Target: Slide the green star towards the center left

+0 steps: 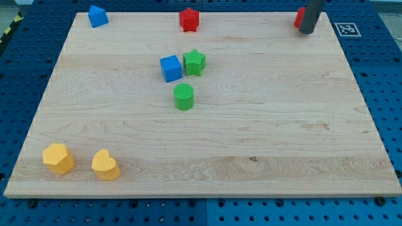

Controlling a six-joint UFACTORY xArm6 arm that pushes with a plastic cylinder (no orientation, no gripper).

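The green star sits on the wooden board a little above the middle, touching or nearly touching a blue cube on its left. A green cylinder stands just below them. My tip is at the view's top right corner of the board, far to the right of the green star. A red block is partly hidden behind the rod.
A blue block stands at the top left and a red star-like block at the top middle. Two yellow blocks stand at the bottom left. A marker tag lies off the board's top right.
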